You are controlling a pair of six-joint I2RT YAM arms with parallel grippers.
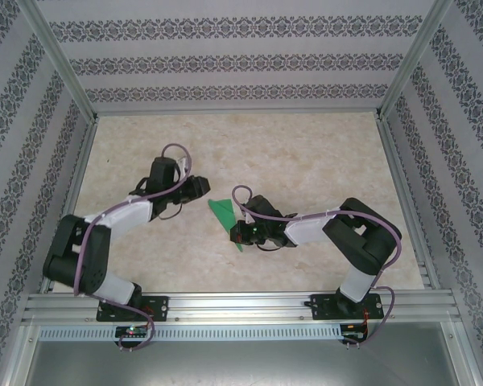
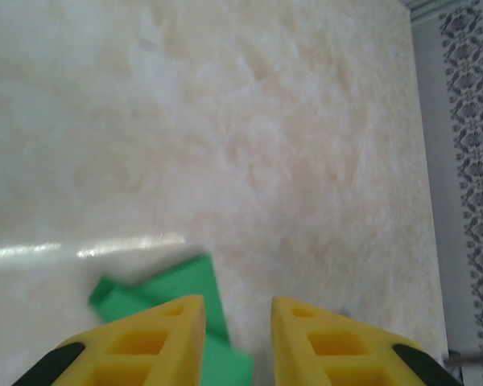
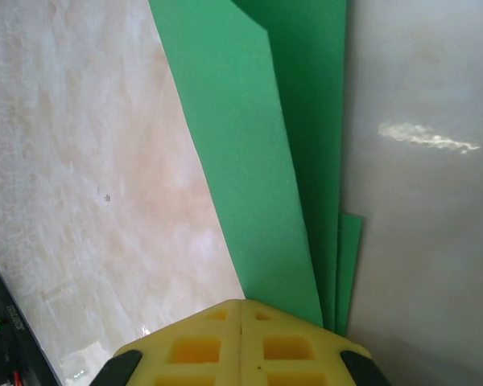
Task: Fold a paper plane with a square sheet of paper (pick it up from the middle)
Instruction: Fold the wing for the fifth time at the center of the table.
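1. The right gripper [image 3: 241, 305] has its yellow fingers pressed together with no gap at the seam. Nothing shows between them. Their tips sit at the narrow end of the paper plane [image 3: 266, 145]; whether they bear down on it I cannot tell.
2. The left gripper [image 2: 237, 312] is spread, with bare tabletop showing between its fingers. A corner of the green paper lies low beside one finger and is partly hidden under it.
3. In the top view the right arm bends from its base inward and toward the left. The left arm rises from its base, folds at the elbow and reaches toward the centre, ending just beside the paper's wide end.
4. The table [image 1: 306, 161] is pale, marbled beige with glare streaks. Walls [image 1: 225, 60] with bands of dark ornament close it in, and an aluminium rail [image 1: 241, 301] carries both bases.
5. The plane lies flat near the table's middle between the grippers. It is folded in overlapping layers. Its long axis runs far-to-near, leaning right, and it narrows toward the right gripper.
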